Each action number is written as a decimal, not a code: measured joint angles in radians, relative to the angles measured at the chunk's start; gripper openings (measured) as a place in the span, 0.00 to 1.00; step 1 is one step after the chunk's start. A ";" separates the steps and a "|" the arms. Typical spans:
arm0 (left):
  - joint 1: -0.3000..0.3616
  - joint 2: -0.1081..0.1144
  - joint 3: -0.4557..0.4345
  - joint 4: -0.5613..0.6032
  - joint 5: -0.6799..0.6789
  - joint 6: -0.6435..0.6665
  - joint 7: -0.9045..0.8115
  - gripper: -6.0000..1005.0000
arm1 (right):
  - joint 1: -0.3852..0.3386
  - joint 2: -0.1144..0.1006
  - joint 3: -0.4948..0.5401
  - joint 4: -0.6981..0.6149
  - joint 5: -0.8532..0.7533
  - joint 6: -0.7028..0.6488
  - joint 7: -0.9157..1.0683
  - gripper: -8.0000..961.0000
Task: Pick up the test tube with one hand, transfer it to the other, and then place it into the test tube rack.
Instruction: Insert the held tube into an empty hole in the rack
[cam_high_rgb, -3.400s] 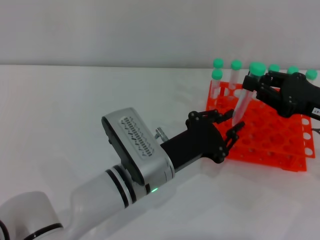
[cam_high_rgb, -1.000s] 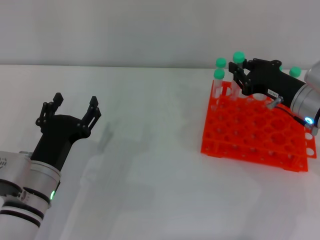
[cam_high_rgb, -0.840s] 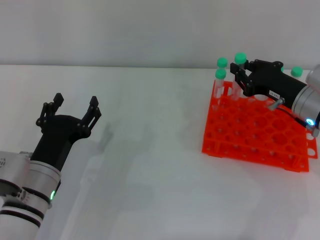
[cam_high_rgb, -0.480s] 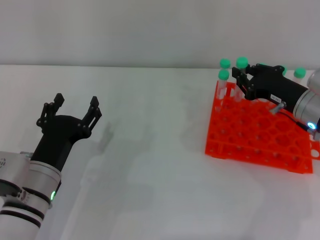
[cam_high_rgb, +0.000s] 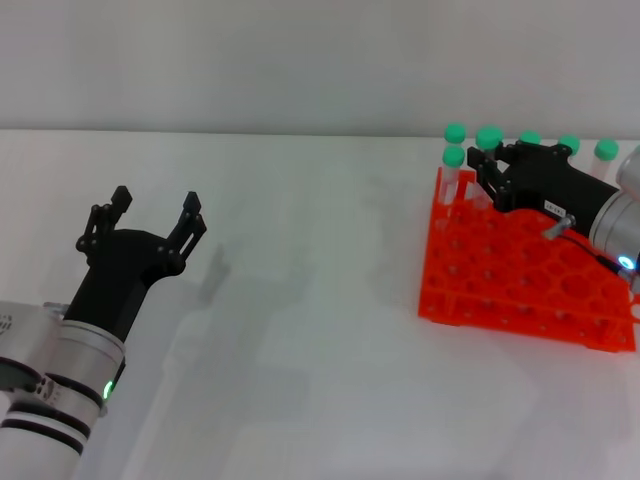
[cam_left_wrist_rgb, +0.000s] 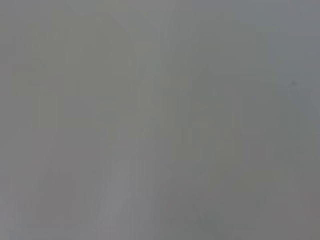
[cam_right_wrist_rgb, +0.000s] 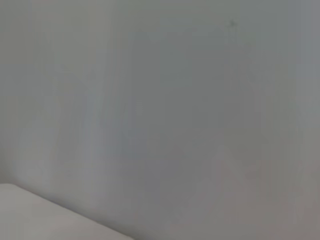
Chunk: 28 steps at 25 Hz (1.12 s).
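The orange-red test tube rack (cam_high_rgb: 505, 268) stands at the right of the white table. Several green-capped tubes stand in its back rows. My right gripper (cam_high_rgb: 487, 162) reaches in from the right over the back row. Its fingers close around the test tube (cam_high_rgb: 489, 138), whose green cap shows just above them while its lower part sits in the rack. My left gripper (cam_high_rgb: 155, 212) is open and empty, held above the table at the left, far from the rack. The left wrist view shows only blank grey; the right also shows the edge of a pale surface at the lower left.
Other green-capped tubes (cam_high_rgb: 453, 157) stand at the rack's back left corner and along its back edge (cam_high_rgb: 568, 144). The white table (cam_high_rgb: 300, 300) spreads between the two arms. A pale wall rises behind it.
The left arm has drawn back to the left and stays there open. The right gripper, the tube and the whole rack have shifted to the right and slightly nearer.
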 joint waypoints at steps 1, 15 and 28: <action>-0.001 0.000 0.000 0.000 0.000 0.000 0.000 0.86 | -0.001 0.000 0.000 0.002 0.000 0.001 0.000 0.25; -0.010 0.000 0.000 0.003 0.002 0.000 -0.001 0.86 | -0.029 0.000 0.001 0.001 0.023 -0.004 -0.003 0.26; -0.024 0.000 0.000 0.000 0.000 0.000 -0.011 0.86 | -0.088 0.000 0.000 -0.047 0.025 -0.013 -0.002 0.41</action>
